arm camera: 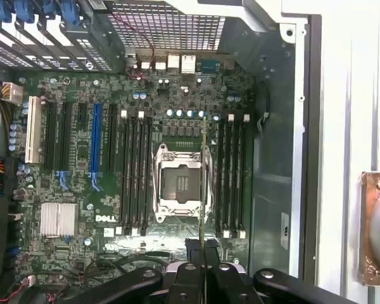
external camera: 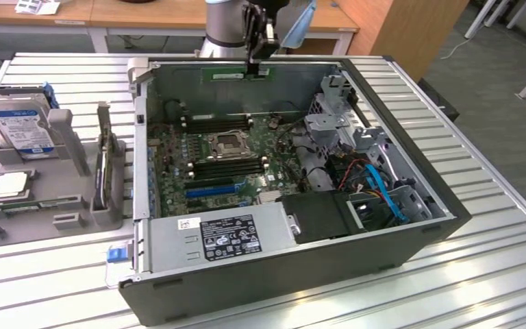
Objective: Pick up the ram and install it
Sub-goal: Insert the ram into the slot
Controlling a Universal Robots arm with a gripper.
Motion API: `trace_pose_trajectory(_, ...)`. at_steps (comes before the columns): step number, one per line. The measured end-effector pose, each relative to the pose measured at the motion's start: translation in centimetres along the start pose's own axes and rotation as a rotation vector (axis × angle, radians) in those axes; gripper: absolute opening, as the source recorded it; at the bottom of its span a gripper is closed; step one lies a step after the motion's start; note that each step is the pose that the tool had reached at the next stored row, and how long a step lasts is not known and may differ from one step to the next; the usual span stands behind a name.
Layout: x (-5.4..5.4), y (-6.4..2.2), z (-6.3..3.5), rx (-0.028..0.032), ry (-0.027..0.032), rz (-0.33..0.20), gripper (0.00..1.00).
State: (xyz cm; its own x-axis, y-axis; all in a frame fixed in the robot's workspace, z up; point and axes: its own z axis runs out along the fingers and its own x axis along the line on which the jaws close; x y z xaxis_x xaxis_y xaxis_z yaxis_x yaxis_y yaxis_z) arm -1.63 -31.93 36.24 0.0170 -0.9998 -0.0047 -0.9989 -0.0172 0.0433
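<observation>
We see the ram point(external camera: 231, 74) clamped in the gripper point(external camera: 257, 68), jaws closed partway along the stick. It hangs level over the open computer case point(external camera: 290, 288), clear of the motherboard point(external camera: 176, 171). In the wrist view the ram point(arm camera: 204, 190) is edge-on, a thin line along one edge of the empty CPU socket point(arm camera: 182, 183), just beside a bank of black memory slots point(arm camera: 231, 177) and not seated in any of them. On the exterior view's left, a grey fixture point(external camera: 71, 137) on the slatted table point(external camera: 482, 274) holds a blue-labelled hard drive point(external camera: 21, 127) and a silver CPU chip point(external camera: 11, 184).
</observation>
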Motion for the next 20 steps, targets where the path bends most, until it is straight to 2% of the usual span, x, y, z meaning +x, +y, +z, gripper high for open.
trace_pose_trajectory(1, 0.1, 0.00, 0.04, 0.0000, 0.0000, 0.000, 0.12)
trace_pose_trajectory(3, 2.2, 0.03, 0.08, 0.0000, 0.0001, 0.000, 0.12)
trace_pose_trajectory(10, 5.0, 0.13, 0.17, 0.0001, 0.0000, 0.000, 0.12)
trace_pose_trajectory(15, 6.2, 0.31, 0.24, 0.0000, 0.0000, 0.001, 0.12)
trace_pose_trajectory(20, 6.4, 0.31, 0.25, 0.0003, -0.0019, 0.045, 0.12)
